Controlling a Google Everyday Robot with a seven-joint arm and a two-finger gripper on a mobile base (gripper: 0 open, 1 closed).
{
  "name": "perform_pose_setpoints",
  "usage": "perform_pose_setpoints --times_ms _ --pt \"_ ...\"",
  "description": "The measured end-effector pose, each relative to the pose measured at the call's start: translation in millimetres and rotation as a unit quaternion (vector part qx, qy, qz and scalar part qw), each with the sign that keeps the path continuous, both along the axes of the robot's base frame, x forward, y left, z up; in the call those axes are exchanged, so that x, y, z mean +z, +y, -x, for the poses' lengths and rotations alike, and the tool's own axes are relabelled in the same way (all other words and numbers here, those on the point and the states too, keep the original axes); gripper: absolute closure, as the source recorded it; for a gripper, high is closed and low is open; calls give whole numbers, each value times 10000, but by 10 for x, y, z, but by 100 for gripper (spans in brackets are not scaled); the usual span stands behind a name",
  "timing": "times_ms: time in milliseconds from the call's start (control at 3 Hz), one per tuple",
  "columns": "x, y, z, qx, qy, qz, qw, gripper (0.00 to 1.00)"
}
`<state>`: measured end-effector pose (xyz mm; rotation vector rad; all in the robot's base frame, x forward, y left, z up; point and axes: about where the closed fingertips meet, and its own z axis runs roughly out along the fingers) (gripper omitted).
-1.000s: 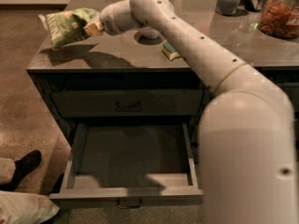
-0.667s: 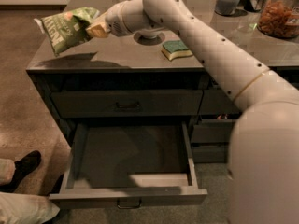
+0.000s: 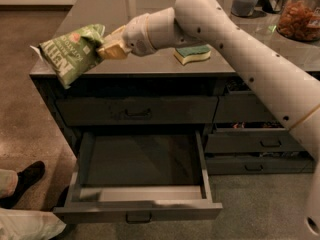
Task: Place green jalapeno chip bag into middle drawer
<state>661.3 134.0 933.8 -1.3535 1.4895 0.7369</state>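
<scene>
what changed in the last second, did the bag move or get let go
The hand, still shut on the green jalapeno chip bag, has carried it nearer and slightly left, by the front-left corner of the counter. The arm swung right, uncovering the green-and-yellow sponge. Nothing was let go. The middle drawer stays pulled open and the top drawer stays shut.
</scene>
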Motion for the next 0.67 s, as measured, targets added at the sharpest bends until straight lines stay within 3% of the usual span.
perform_pose_setpoints --times_ms 333,667 --pt "-307 3 358 316 177 157 9992 100" --pt "-950 95 683 501 473 378 9969 100"
